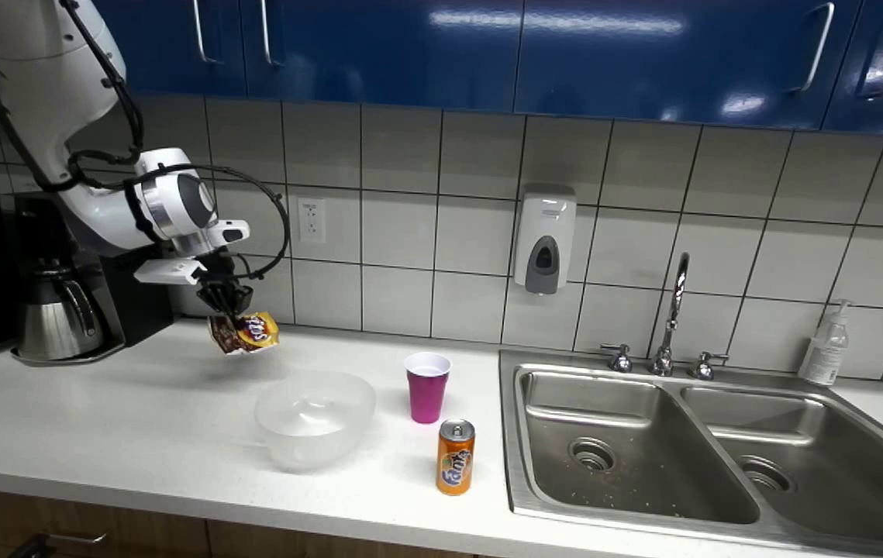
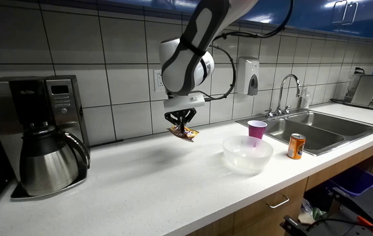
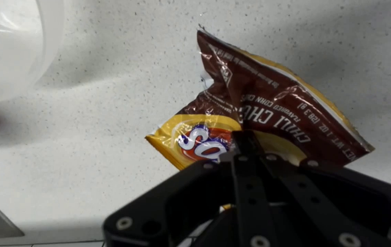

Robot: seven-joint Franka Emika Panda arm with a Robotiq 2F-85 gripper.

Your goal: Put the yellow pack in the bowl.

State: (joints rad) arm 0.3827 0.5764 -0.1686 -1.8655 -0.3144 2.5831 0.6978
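Wrist view: pinching the pack at its creased middle in the closed gripper, holding it above the counter and apart from the bowl in both exterior views, apparently done with grasping and lifting, yet to carry across and release.

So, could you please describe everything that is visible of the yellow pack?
The yellow pack is a shiny, crinkled packet, apparently plastic film, yellow and dark brown, with a red logo and white lettering that includes "CHILI". It is tilted and creased, pinched by the black fingers, the only thing seen touching it. It hangs above the counter, to one side of the bowl. I cannot tell whether it is sealed.
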